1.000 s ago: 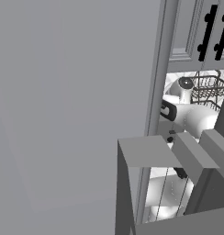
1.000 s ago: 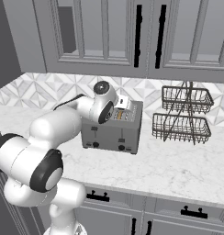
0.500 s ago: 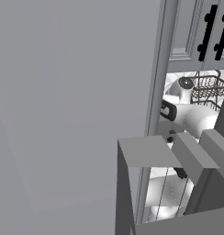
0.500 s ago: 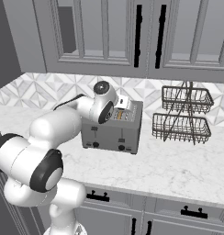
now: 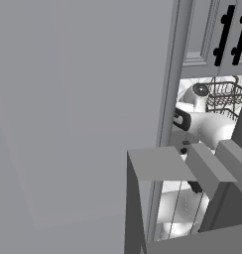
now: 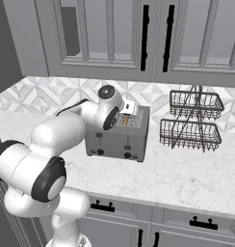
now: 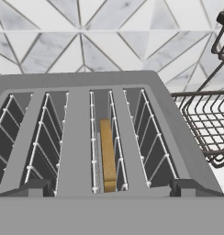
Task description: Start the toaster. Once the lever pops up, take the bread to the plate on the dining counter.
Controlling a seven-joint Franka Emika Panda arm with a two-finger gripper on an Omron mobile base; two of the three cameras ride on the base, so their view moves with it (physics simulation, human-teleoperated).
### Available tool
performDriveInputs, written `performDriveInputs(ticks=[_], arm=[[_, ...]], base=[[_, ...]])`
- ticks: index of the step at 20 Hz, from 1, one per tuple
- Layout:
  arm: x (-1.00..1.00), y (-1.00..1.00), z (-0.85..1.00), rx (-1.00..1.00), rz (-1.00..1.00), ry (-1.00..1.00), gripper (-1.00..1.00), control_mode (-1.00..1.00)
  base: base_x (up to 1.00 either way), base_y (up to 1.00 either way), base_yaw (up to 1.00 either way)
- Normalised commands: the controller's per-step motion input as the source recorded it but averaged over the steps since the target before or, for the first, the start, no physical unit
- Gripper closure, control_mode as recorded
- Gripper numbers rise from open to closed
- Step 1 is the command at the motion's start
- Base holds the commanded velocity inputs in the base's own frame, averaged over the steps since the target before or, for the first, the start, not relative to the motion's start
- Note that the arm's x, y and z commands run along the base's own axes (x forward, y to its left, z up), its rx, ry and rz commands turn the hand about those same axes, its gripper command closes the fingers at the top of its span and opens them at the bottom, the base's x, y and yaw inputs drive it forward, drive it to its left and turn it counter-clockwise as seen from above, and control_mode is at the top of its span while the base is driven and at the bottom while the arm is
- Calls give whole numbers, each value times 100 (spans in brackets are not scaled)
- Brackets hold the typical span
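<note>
- Left base view: mostly blocked by a tall grey cabinet side [image 5: 78, 119]. Through the gap at right: part of white arm [image 5: 207, 126], wire basket rack [image 5: 224, 94], 2 black cabinet handles [image 5: 224, 34] above. Risk: this cam gives little check on the toaster, so a missed lever press could pass unnoticed here.
- Right base view: arm reaches over grey toaster [image 6: 120, 137] standing on white marble tabletop [image 6: 187, 178]; 2-tier basket rack [image 6: 191, 120] just beside it at right; hand sits above toaster's top. Lever not clear from here; front shows 2 small dark knobs. Risk: pushing down off-centre may slide or tip the toaster toward the rack.
- Hand view: looks down into toaster slots [image 7: 109, 137]; bread [image 7: 107, 153] stands on edge in the middle-right slot, low between wire guides. Pincer [image 7: 107, 188] spread wide, holding nothing, fingertips [image 7: 33, 187] at bottom, 1 each side. Rack at far right.
- Judgement: lever press already done. Risks: wide-spread fingers catching the slot wires; grabbing the bread before pop-up; thin slice slipping if pinched near 1 corner. Plate & dining counter: location can't tell.
</note>
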Motion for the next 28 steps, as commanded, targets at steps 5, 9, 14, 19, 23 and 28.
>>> performDriveInputs(ticks=[5,9,14,19,23,28], arm=[[0,0,0,0,0,0,-100,-100],[0,0,0,0,0,0,-100,-100],[0,0,0,0,0,0,-100,-100],[0,0,0,0,0,0,-100,-100],[0,0,0,0,0,0,-100,-100],[0,0,0,0,0,0,-100,-100]], base=[[0,0,0],[0,0,0],[0,0,0],[0,0,0],[0,0,0],[0,0,0]])
